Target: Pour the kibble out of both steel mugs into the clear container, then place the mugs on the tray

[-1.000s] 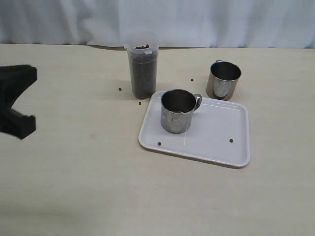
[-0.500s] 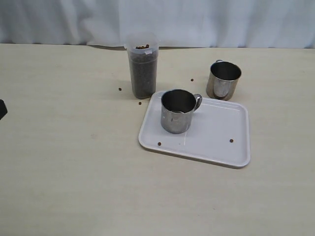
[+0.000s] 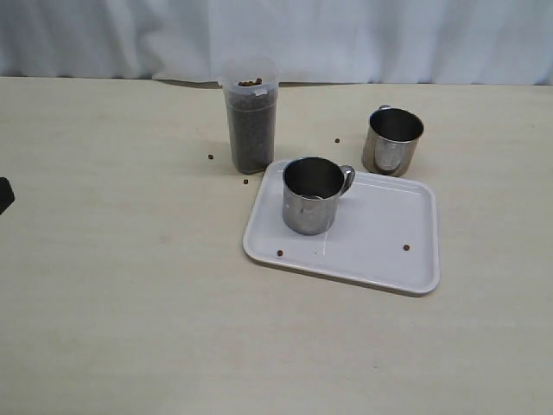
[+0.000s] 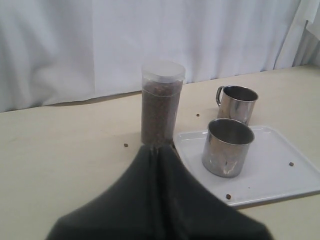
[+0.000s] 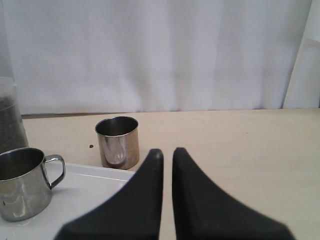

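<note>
One steel mug point(image 3: 393, 140) stands upright on the desk point(image 3: 130, 285), just beside the far edge of the tray point(image 3: 380, 264); the other mug point(image 3: 311, 197) is on the tray. It looks empty, so probably light, stiff and slippery, and a grip across the rim wall seems safest. The left pincer point(image 4: 159, 149) and right pincer point(image 5: 167, 152) are both clenched, grasping nothing.

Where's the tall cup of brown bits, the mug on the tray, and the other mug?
clear container point(image 3: 251, 130): exterior view, middle of its side wall.
mug on the tray point(image 3: 307, 212): exterior view, its shiny front wall.
mug off the tray point(image 3: 389, 154): exterior view, its front wall.
</note>
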